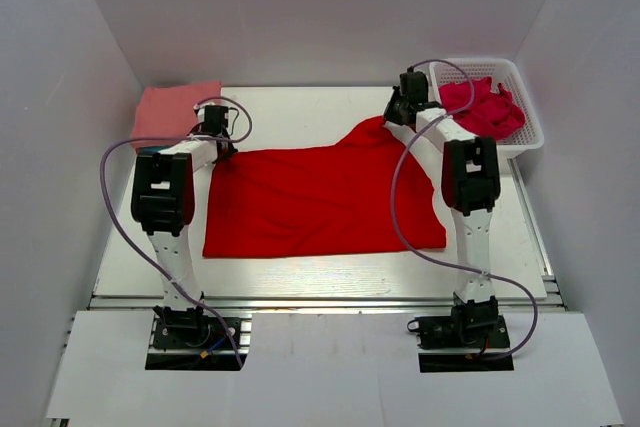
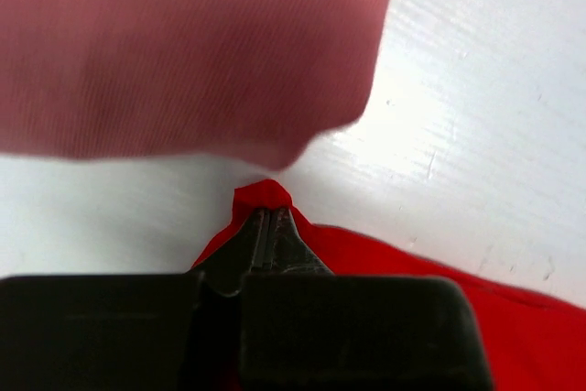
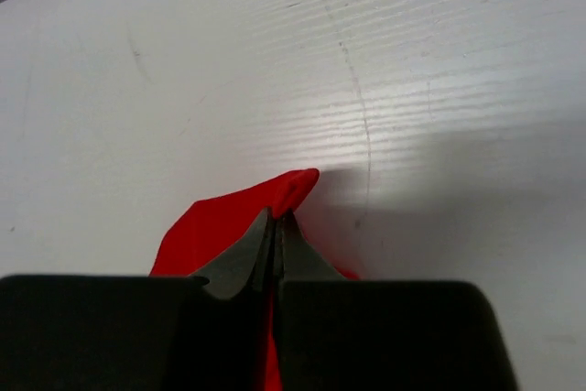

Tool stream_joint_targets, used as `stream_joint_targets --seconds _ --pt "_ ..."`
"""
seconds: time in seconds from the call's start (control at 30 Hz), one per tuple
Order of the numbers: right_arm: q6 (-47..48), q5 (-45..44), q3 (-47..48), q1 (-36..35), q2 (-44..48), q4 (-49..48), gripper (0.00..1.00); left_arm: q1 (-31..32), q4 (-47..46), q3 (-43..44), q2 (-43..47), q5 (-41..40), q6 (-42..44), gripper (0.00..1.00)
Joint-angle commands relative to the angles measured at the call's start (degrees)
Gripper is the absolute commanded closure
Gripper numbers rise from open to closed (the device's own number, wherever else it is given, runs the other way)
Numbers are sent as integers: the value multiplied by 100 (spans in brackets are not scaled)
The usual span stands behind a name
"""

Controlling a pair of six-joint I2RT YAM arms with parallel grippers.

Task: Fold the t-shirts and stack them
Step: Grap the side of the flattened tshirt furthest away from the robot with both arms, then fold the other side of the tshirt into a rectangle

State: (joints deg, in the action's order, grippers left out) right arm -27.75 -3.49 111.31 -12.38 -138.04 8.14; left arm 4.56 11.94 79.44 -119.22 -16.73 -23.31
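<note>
A bright red t-shirt lies spread across the middle of the table. My left gripper is shut on its far left corner, which pokes out past the fingertips in the left wrist view. My right gripper is shut on the shirt's far right corner, pulled up into a peak. A folded salmon-pink t-shirt lies at the far left, just beyond the left gripper, and fills the top of the left wrist view. A crimson-pink t-shirt is bunched in the basket.
A white plastic lattice basket stands at the far right, close behind the right arm. White enclosure walls stand on the left, right and far sides. A metal rail runs along the table's near edge.
</note>
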Motion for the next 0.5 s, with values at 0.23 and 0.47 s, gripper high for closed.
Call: stream_joint_targets --seconds 0.23,0.47 --pt "358 -512 -1954 -212 2438 -138 100 89 10 -710 1339 -286 81 100" --pt "-72 -767 -3377 -230 4091 196 100 89 -52 -1606 2297 -226 28 100"
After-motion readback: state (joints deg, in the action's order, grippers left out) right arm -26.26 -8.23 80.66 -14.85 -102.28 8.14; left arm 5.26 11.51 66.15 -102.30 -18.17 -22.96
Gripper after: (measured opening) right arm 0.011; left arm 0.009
